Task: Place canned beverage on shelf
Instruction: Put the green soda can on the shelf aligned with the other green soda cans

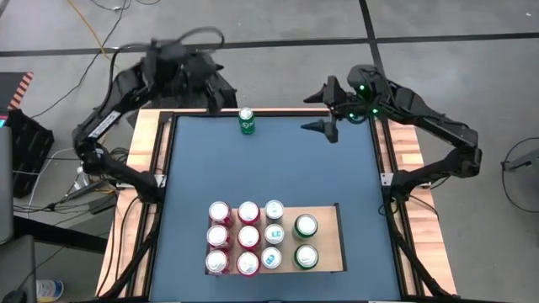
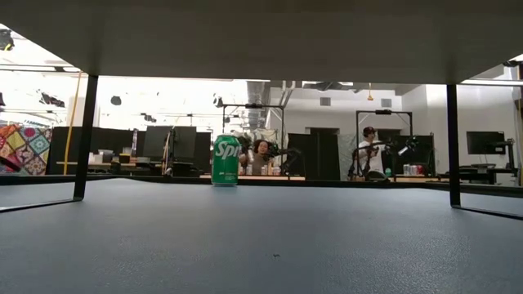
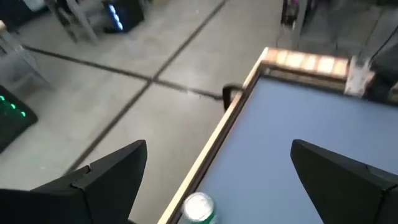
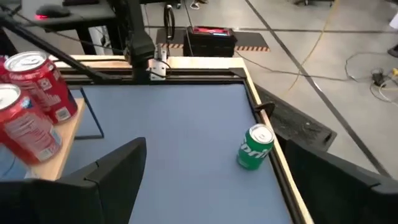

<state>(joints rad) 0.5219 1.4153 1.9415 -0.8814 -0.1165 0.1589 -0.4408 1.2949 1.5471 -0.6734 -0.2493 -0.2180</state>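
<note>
I work outward from the pale tan rectangular wooden shelf [image 1: 324, 238] at the near edge of the blue table mat [image 1: 253, 168]. It already carries three columns of three: two columns of red cans [image 1: 233, 237], one column of pale blue-and-white cans [image 1: 273, 234], and then two green-topped cans [image 1: 305, 241] in a fourth column. The bare spot I can see is the back corner of that fourth column, so I judge that to be the slot to fill.

Well apart from the shelf, at the far edge of the mat, the green soda can [image 1: 247, 121] stands upright and alone, just beside the wooden table frame [image 1: 145, 143].

My left gripper [image 1: 212, 101] hovers just beyond that far edge, near the can, fingers spread wide and holding nothing. My right gripper [image 1: 324, 124] waits over the far right corner, also spread and empty.

To do the pick well, I would bring the left gripper down so the can sits centred between the fingers, grip mid-body rather than at the rim, and keep the can upright. The frame rail so close behind leaves little room, so I would approach from the mat side and avoid nudging the can.
</note>
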